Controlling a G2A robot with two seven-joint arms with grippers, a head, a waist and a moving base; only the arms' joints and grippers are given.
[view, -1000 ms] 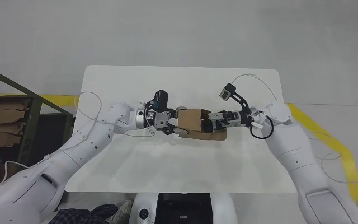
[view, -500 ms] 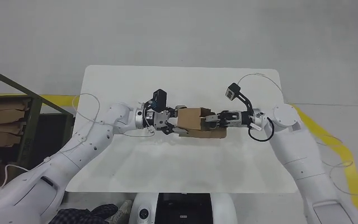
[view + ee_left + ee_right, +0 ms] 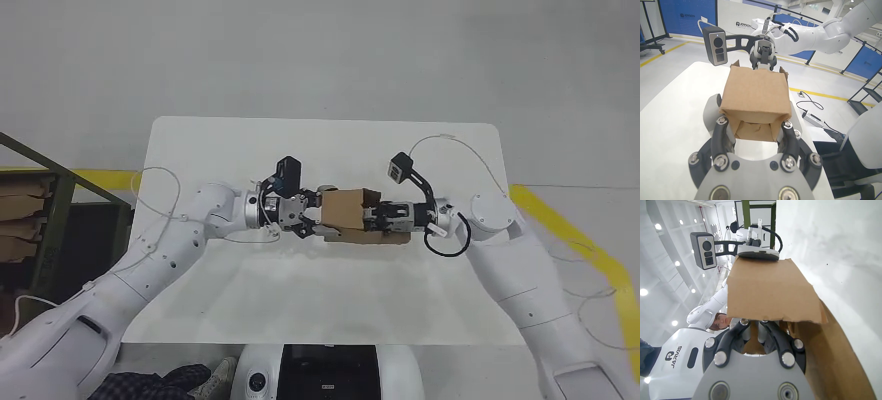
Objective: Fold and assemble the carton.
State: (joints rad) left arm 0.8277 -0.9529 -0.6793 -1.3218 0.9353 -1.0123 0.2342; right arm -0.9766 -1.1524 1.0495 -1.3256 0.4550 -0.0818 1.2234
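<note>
The right gripper [image 3: 754, 330] has its fingers [image 3: 762, 333] close together on a wall of the carton [image 3: 770, 289], just behind the ragged edge of a flat brown panel. At the carton's far end the left gripper [image 3: 758, 254] touches it, its wrist camera [image 3: 704, 250] alongside. A long flap [image 3: 829, 355] lies against the white table [image 3: 838, 247].

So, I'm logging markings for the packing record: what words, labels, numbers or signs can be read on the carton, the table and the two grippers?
On the carton: none; the faces in view are plain brown card.
On the table: none; plain white.
On the left gripper and the right gripper: none on the parts in view.
On the blue wall panels behind: a logo with lettering, not on the task's things, left unquoted.
</note>
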